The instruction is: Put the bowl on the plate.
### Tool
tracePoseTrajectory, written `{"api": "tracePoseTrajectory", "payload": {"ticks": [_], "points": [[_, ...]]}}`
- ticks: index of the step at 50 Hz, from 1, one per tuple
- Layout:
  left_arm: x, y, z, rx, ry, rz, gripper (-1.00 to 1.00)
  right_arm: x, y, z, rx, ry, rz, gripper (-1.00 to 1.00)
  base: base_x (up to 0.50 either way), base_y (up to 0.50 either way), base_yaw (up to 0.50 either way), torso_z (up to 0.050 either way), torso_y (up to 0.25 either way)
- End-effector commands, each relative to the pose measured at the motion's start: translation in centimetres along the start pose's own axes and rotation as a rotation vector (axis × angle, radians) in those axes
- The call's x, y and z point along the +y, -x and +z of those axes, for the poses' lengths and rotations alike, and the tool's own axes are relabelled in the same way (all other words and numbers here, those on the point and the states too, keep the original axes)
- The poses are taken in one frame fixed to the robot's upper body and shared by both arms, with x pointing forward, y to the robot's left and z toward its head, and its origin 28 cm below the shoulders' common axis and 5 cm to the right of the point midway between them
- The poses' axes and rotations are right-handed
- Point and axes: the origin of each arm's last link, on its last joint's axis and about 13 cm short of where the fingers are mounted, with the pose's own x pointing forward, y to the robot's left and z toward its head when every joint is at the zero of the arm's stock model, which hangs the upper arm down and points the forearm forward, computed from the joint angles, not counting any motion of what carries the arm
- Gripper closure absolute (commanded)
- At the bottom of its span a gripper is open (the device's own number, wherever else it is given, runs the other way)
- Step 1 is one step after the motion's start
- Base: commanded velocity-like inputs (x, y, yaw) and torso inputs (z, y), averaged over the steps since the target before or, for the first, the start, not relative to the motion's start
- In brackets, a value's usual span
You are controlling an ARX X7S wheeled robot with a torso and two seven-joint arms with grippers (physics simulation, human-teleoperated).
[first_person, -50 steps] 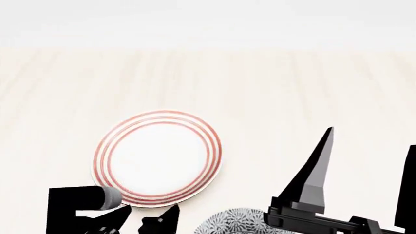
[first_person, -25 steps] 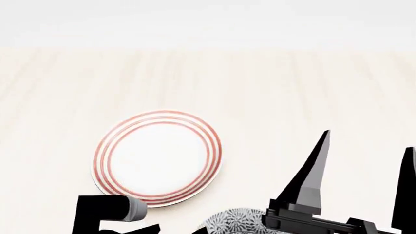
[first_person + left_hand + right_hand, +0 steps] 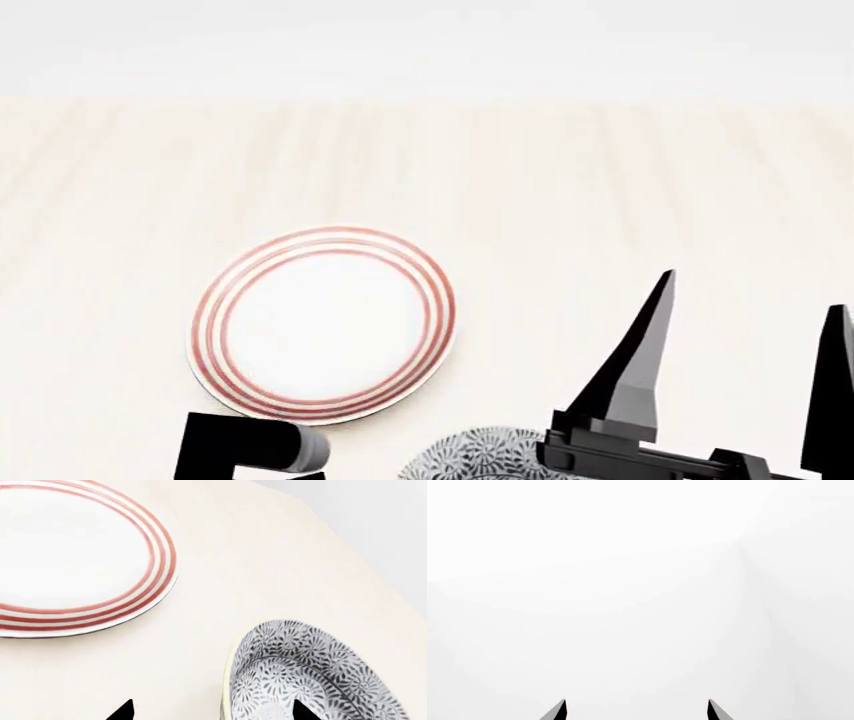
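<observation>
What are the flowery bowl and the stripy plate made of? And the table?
The bowl looks like glazed ceramic: printed grey flowers, pale smooth rim. The plate seems ceramic too: smooth white with painted red rings. The table looks like pale wood, with faint grain lines. They are simulator renders, so this is only a guess.

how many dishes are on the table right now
2. The red-ringed plate lies left of centre on the table. The floral bowl sits apart from it, nearer the robot, partly cut off by the head view's lower edge. Anything nearer than that could be hidden.
</observation>
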Motion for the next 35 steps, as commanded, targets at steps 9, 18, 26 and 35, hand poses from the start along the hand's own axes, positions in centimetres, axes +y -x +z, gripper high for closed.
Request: {"api": "tracePoseTrajectory", "payload": {"ticks": [9,18,26,35], "points": [[0.39,-0.8,-0.99,0.007,-0.044,-0.002,-1.0,-0.04,0.09,-0.06,-0.007,0.011,0.007,-1.0,0.0,0.0,0.0,0.0,0.0],[0.4,-0.93,-1.12,0.012,-0.05,-0.021,-1.0,0.0,0.2,-0.08,-0.004,0.01,0.011,-1.0,0.0,0.0,0.0,0.0,0.0],[0.36,-1.03,-1.28,0.008,-0.056,-0.047,-1.0,0.01,0.35,-0.15,0.002,0.01,0.014,-1.0,0.0,0.0,0.0,0.0,0.0],[0.18,-0.92,-1.4,0.003,-0.081,-0.093,-1.0,0.04,0.52,-0.26,0.006,0.009,0.019,-1.0,0.0,0.0,0.0,0.0,0.0]]}}
